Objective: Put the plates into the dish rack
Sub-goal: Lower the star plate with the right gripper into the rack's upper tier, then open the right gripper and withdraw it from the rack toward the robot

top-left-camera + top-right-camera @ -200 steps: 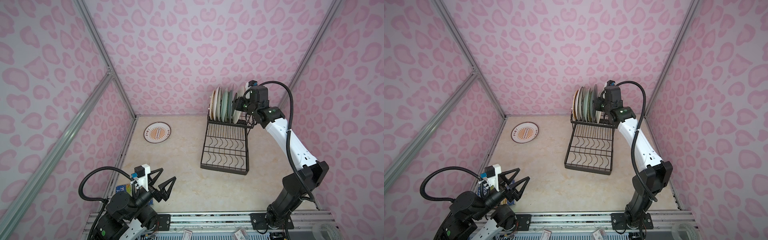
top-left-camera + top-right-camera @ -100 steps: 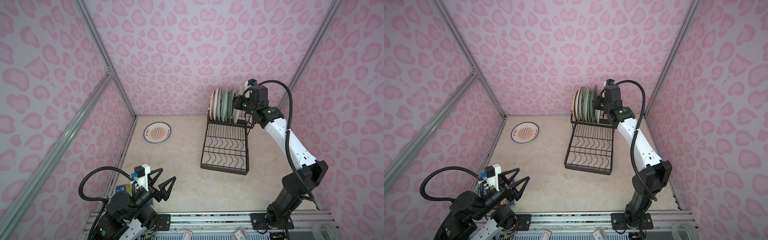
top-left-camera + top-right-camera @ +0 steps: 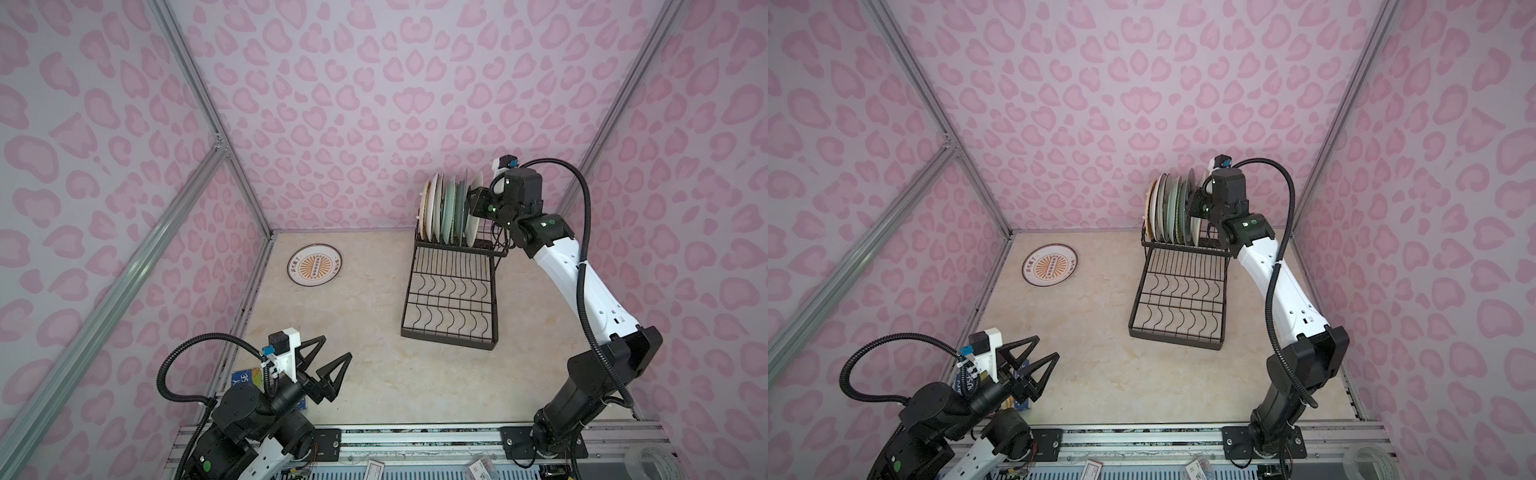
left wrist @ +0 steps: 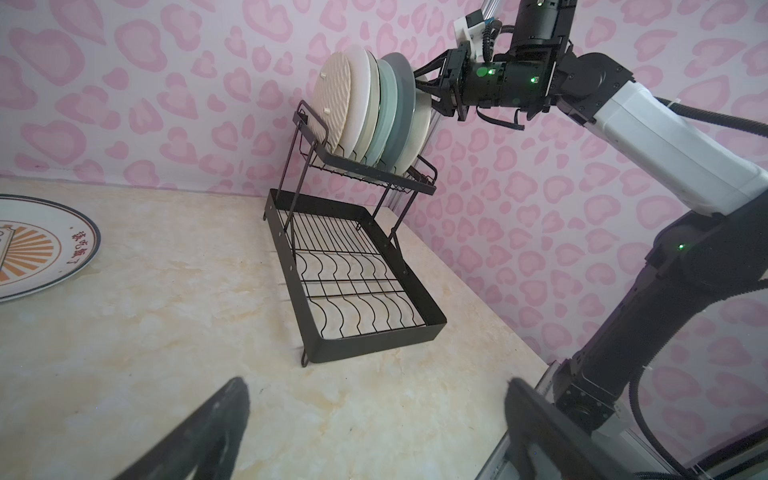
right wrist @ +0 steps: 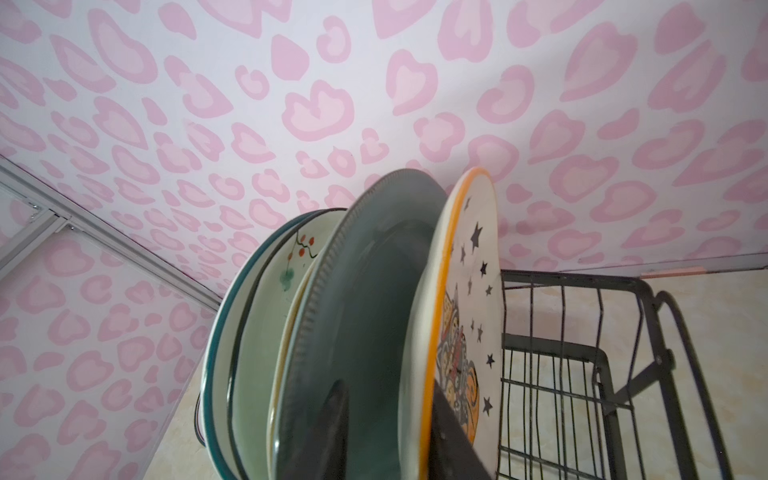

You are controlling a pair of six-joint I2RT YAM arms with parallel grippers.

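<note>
At the raised tier: plates [image 3: 446,208] stand on edge in the dish rack [image 3: 449,340], wires keeping each upright.
Right gripper [image 5: 388,380]: released, jaws straddling the star plate [image 5: 469,270] rim, gap on one side.
Left gripper [image 3: 336,347]: spread wide, empty, near the front.
Sunburst plate [image 3: 314,264]: flat on the table [image 3: 374,374], well apart, unloaded.
Right wrist view: alone shows that gap.

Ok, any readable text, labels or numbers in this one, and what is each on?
"Y" and "SE": blue book cover, the rest hidden.
Red Chinese characters: rim of the sunburst plate, too blurred to read.
Print on the white tags by the front rail: too small.
Nothing else readable.
</note>
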